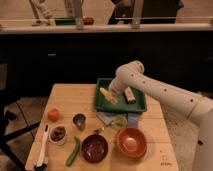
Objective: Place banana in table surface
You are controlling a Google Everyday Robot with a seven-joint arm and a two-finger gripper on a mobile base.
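**Item:** banana (105, 93), pale yellow, short. It is located over the left half of the dark green tray (122, 108), at the tip of the end effector (113, 96).

**Step in hand:** judged to be the pick-up from the tray. Placement on the bench (65, 97) is not yet done.

**End effector:** held above the tray at the banana. It is clenched, but whether the banana is gripped cannot be told.

**Next move, as judged:** a firm hold is to be secured. The banana is then to be lifted over the tray rim and set on bare planks left of the tray. The brown roll (129, 94) is to be left undisturbed.
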